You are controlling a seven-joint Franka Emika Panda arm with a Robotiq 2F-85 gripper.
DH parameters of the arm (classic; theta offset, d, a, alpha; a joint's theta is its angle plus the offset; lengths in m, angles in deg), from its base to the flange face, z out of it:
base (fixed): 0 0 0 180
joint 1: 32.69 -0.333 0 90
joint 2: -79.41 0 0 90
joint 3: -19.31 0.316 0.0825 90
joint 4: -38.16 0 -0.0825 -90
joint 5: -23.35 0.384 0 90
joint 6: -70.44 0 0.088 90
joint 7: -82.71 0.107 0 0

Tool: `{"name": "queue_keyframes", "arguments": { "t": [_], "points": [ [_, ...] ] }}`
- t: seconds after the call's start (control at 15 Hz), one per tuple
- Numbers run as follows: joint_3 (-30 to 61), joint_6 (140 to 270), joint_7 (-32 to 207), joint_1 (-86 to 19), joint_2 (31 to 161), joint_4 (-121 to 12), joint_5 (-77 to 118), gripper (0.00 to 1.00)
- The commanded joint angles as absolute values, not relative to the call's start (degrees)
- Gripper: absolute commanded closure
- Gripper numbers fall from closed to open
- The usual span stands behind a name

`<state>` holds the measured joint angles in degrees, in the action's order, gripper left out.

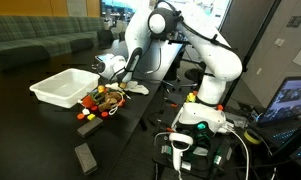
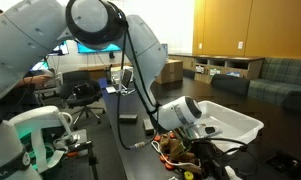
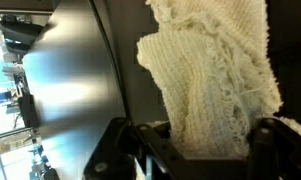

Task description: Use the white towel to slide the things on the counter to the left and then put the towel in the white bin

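Observation:
My gripper [image 1: 127, 82] is shut on the white towel [image 3: 215, 75], a knitted cream cloth that fills the wrist view and hangs out from between the jaws. In an exterior view the towel [image 1: 137, 88] trails on the dark counter just right of a heap of small coloured things [image 1: 102, 100]. The white bin [image 1: 66, 87] stands left of that heap. In the other exterior view the gripper [image 2: 195, 128] hovers over the heap [image 2: 175, 150], with the bin [image 2: 235, 122] behind it.
A dark flat block [image 1: 86, 158] lies near the counter's front edge. A black stand with a green light and cables [image 1: 195, 135] sits right of the counter. A laptop [image 1: 290, 100] is at far right. Sofas stand in the background.

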<state>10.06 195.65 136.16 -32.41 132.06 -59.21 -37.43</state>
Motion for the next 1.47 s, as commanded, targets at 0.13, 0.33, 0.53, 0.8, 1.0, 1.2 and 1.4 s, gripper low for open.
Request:
{"name": "queue_keyframes", "arguments": {
  "t": [0.13, 0.33, 0.53, 0.8, 1.0, 1.2, 1.4],
  "points": [
    [13.4, 191.8, 133.9, -34.3, 130.6, -62.2, -32.2, 0.95],
    [16.2, 190.7, 134.3, -36.4, 129.3, -63.6, -28.6, 0.95],
    [18.6, 188.2, 135.4, -39.8, 128.8, -63.7, -23.5, 0.95],
    [20.9, 184.3, 136.1, -45.3, 128.3, -62.5, -15.8, 0.95],
    [22.1, 183.0, 136.5, -49.5, 129.1, -60.6, -9.9, 0.95],
    [23.1, 183.6, 136.6, -53.6, 130.0, -58.2, -3.7, 0.95],
    [24.0, 183.5, 137.5, -57.4, 131.6, -54.7, 1.8, 0.95]
  ]
}}
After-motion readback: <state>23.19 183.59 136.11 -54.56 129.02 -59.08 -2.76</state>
